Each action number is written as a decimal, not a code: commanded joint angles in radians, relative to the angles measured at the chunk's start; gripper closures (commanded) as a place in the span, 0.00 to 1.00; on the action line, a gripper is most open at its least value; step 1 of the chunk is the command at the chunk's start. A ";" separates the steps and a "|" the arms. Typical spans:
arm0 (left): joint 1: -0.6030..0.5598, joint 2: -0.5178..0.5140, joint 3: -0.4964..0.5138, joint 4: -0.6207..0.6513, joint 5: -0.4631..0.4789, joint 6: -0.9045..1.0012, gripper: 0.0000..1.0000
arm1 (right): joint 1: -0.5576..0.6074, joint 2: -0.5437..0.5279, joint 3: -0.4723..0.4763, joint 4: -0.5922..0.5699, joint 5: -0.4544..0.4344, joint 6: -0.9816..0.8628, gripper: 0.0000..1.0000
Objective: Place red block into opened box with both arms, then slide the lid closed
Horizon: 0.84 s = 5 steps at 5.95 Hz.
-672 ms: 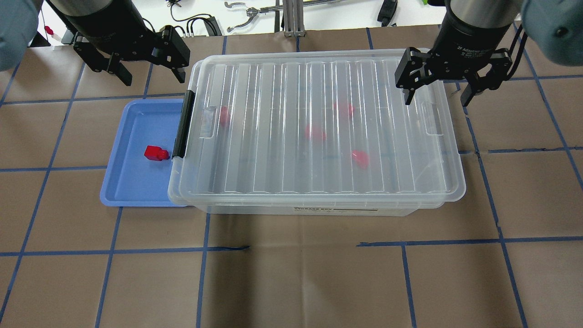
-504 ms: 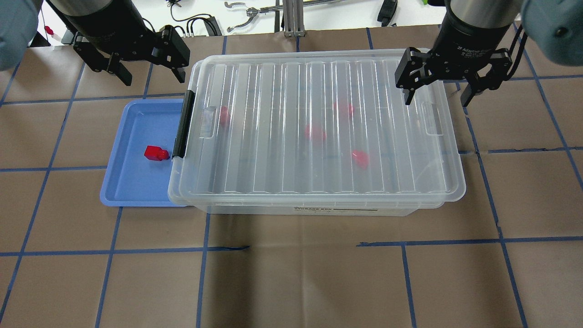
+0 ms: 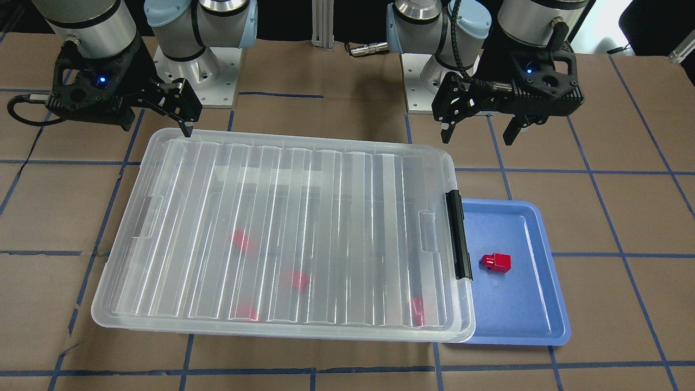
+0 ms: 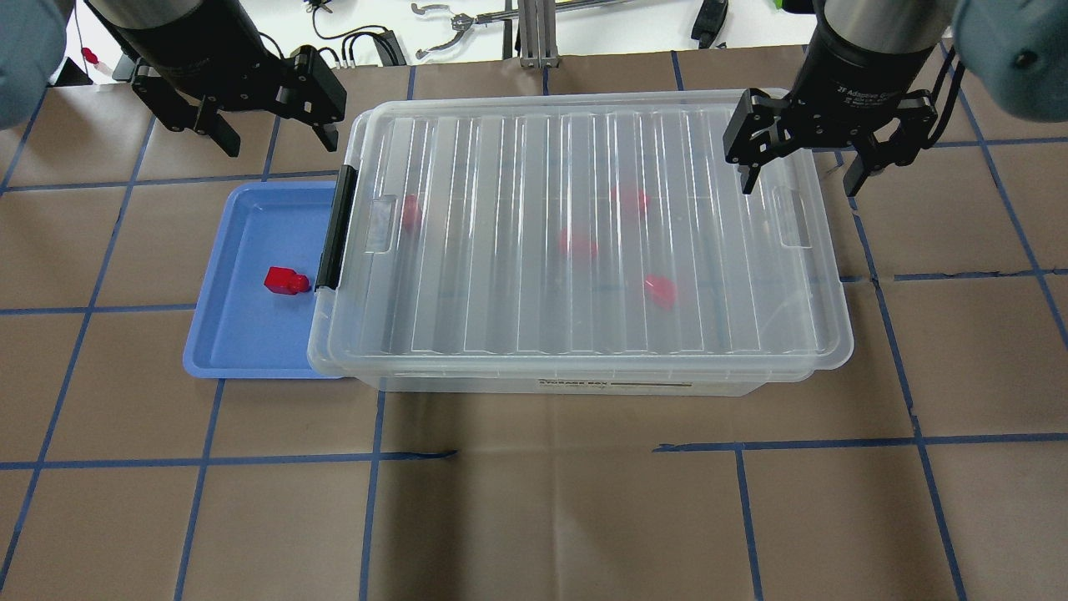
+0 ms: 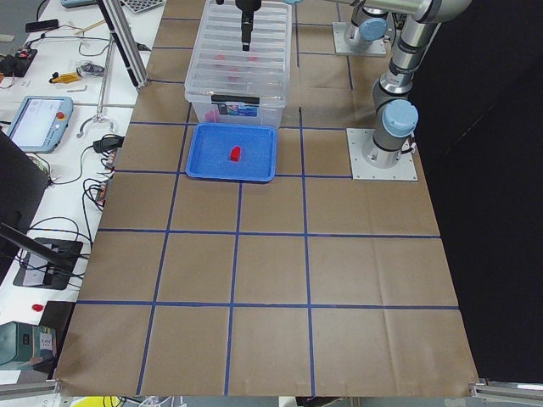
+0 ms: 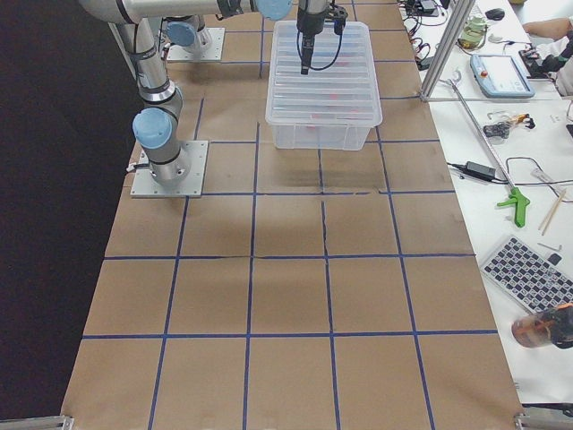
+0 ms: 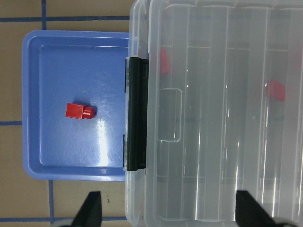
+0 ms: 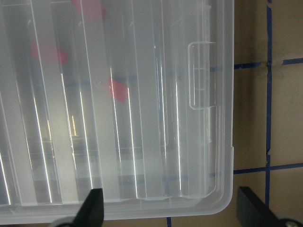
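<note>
The red block lies alone on a blue tray, beside the box's black clip. The clear box stands mid-table with the ridged lid lying over it, slightly skewed at the near left corner. Several red blocks show blurred through the lid. My left gripper hangs open above the table behind the tray, holding nothing. Over the lid's far right end, near the tab recess, my right gripper is open and empty.
Brown paper with a blue tape grid covers the table. The two arm bases stand behind the box. Cables and tools lie on the white bench past the far edge. A screen sits beside the table.
</note>
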 commanded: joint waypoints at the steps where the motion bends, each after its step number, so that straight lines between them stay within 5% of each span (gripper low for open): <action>1: -0.006 0.001 -0.005 0.000 0.003 0.000 0.01 | -0.034 0.006 0.039 -0.015 0.002 -0.079 0.00; 4: 0.008 0.019 -0.022 0.015 0.000 0.075 0.01 | -0.171 0.009 0.180 -0.145 0.006 -0.218 0.00; 5: 0.013 0.031 -0.027 0.015 0.000 0.196 0.01 | -0.178 0.009 0.267 -0.284 0.000 -0.248 0.00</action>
